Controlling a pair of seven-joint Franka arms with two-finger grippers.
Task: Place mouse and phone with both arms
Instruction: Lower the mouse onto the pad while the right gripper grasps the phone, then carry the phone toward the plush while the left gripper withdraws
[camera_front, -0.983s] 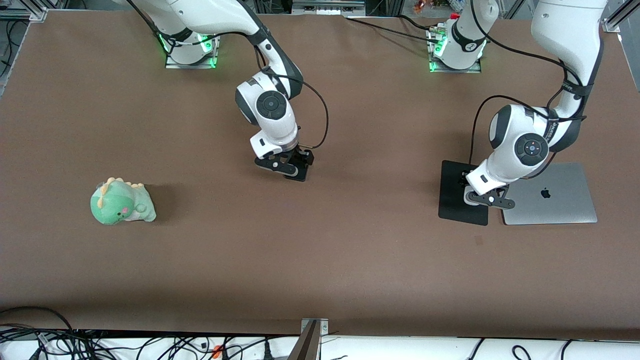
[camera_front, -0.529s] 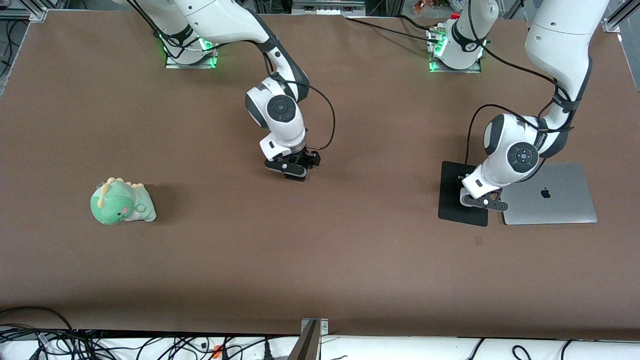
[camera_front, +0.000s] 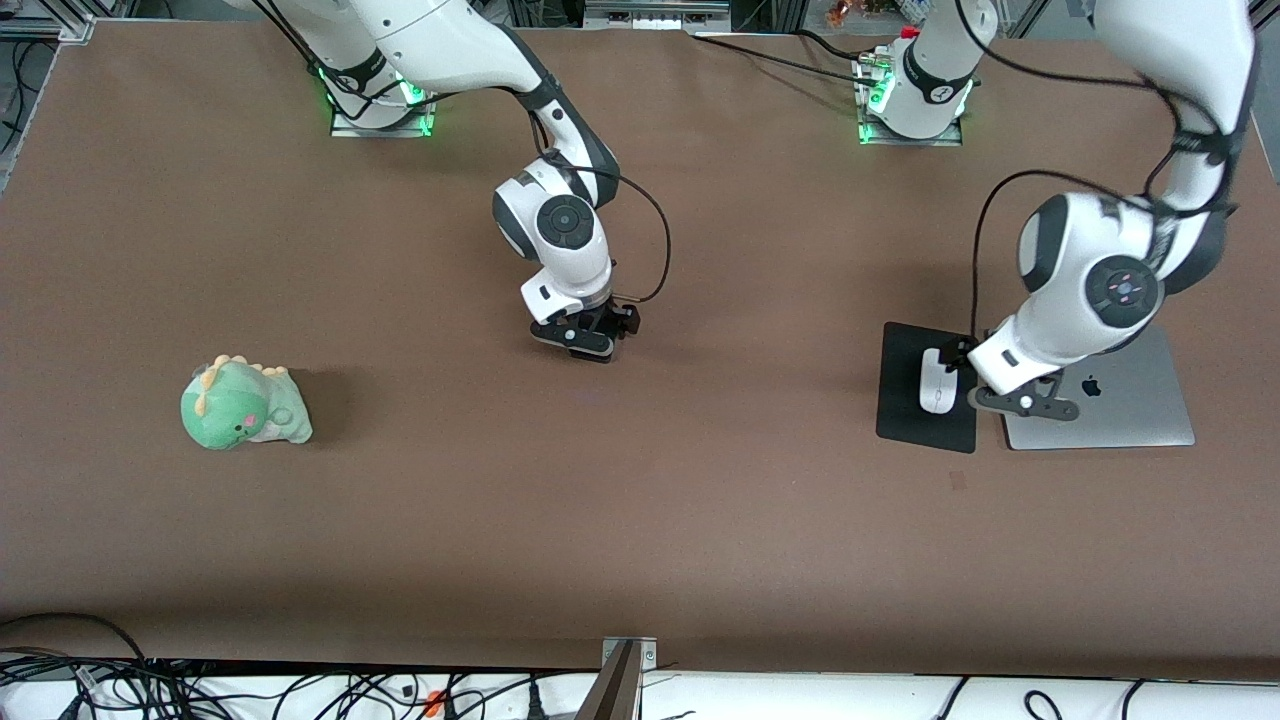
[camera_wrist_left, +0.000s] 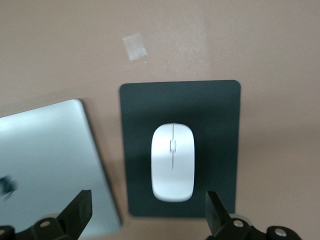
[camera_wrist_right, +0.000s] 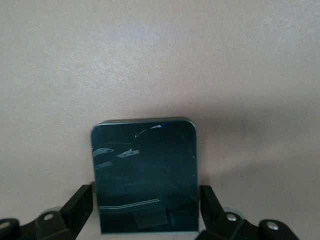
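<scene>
The white mouse (camera_front: 935, 380) lies on the black mouse pad (camera_front: 905, 420) at the left arm's end of the table. In the left wrist view the mouse (camera_wrist_left: 173, 162) sits free on the pad (camera_wrist_left: 210, 110). My left gripper (camera_front: 1025, 400) is open and empty, up over the seam between pad and laptop, and shows in its own wrist view (camera_wrist_left: 148, 212). My right gripper (camera_front: 585, 345) is low over the middle of the table. In the right wrist view the gripper (camera_wrist_right: 146, 200) is open around the black phone (camera_wrist_right: 145, 170), which lies flat. The phone is hidden in the front view.
A closed silver laptop (camera_front: 1130, 410) lies beside the mouse pad and also shows in the left wrist view (camera_wrist_left: 45, 160). A green dinosaur plush (camera_front: 245, 405) sits toward the right arm's end. A small tape patch (camera_front: 958, 480) is on the table nearer the camera than the pad.
My left gripper has let go of the mouse, which now rests on the pad, and has risen and drawn back toward the laptop. My right gripper shifted slightly toward the left arm's end, then held still.
</scene>
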